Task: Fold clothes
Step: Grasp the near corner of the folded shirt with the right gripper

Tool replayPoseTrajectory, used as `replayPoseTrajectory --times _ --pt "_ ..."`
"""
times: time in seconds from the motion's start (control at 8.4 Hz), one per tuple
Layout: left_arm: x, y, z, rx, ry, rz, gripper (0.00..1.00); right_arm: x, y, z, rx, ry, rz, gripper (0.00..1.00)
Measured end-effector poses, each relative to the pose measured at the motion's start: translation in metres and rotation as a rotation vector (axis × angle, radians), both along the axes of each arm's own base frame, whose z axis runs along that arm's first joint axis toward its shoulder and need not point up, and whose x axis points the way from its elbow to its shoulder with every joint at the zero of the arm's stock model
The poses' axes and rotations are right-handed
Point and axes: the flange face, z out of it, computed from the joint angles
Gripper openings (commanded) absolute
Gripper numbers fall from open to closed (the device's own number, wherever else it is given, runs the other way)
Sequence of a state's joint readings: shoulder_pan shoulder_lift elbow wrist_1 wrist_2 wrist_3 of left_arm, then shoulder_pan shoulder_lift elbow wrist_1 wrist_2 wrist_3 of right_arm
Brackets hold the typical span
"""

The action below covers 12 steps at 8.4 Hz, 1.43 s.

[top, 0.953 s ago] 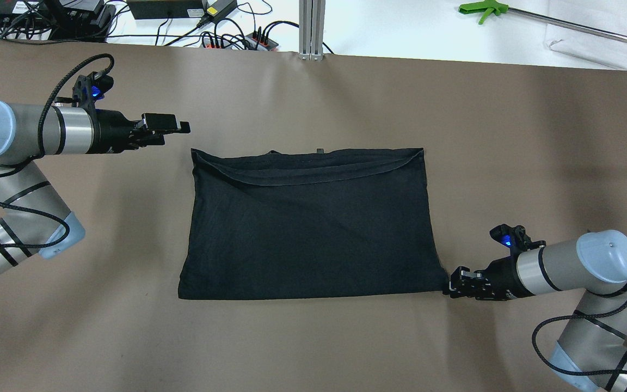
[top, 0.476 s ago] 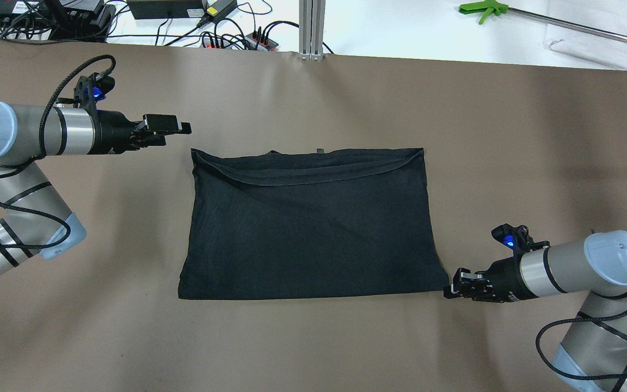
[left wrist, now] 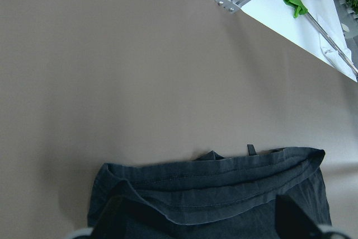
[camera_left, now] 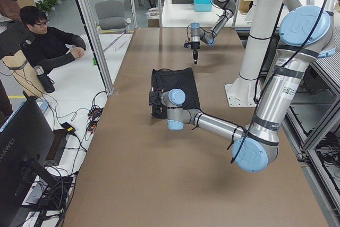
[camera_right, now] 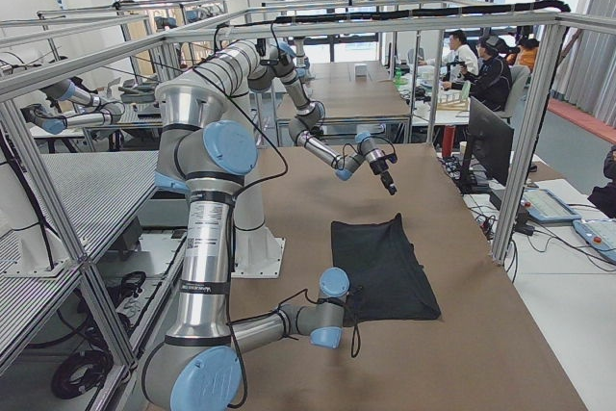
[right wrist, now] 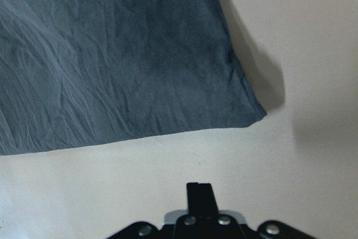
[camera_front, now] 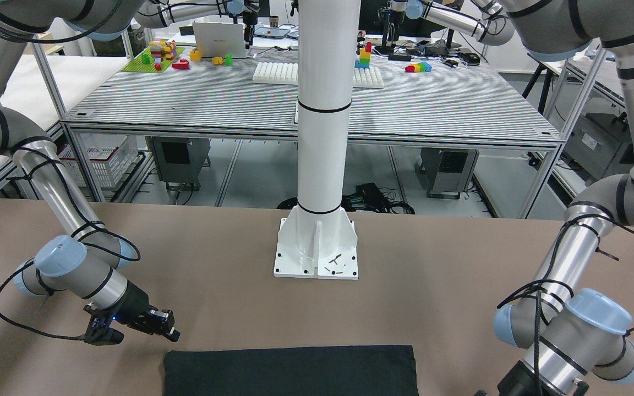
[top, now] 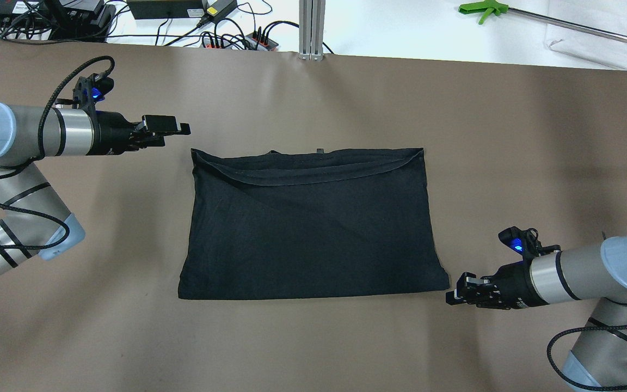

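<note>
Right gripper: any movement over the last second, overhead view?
Yes. The right gripper has shifted slightly down in the overhead view, ending just below the near right corner of the plain black rectangular fabric piece, which lies unmoved.

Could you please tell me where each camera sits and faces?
Front-facing: across the brown table, facing the white pole; left arm, right arm.
Overhead: in front of the robot, above the thin black rectangular fabric piece; both arms.
Left side: table's end; left arm nearest.
Right side: opposite end; right arm nearest.
Left wrist: fabric's far hem; blurred jaws.
Right wrist: fabric's near corner, as overhead shows; jaws.
</note>
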<state>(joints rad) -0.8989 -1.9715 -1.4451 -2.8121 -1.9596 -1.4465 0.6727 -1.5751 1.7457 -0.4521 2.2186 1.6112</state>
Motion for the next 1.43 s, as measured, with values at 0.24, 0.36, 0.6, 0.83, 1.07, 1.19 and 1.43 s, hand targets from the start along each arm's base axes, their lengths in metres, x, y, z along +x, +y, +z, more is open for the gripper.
replayPoseTrajectory --times 0.24,0.36,0.6,0.83,1.07,1.19,1.43 --pt "-0.001 0.001 0.001 0.001 0.0 -0.001 0.94 0.0 -0.01 0.022 -0.021 0.041 0.018 0.91" --pt "-0.001 0.001 0.002 0.001 0.001 -0.001 0.94 -0.005 -0.018 0.031 -0.026 0.058 0.035 0.91" --pt "-0.001 0.002 0.003 0.002 0.001 0.0 0.94 -0.024 -0.037 0.038 -0.025 0.076 0.064 0.77" --pt "-0.001 0.002 0.003 0.001 0.001 0.001 0.94 -0.042 -0.052 0.035 -0.017 0.082 0.087 0.23" --pt "-0.001 0.002 0.003 0.001 0.001 0.001 0.94 -0.047 -0.056 0.031 -0.013 0.078 0.091 0.0" --pt "-0.001 0.002 0.004 0.0 0.0 0.001 0.94 -0.047 -0.056 0.028 -0.01 0.073 0.091 0.0" --pt "-0.002 0.002 0.004 0.0 0.0 0.0 0.94 -0.046 -0.052 0.02 -0.001 0.06 0.088 0.0"
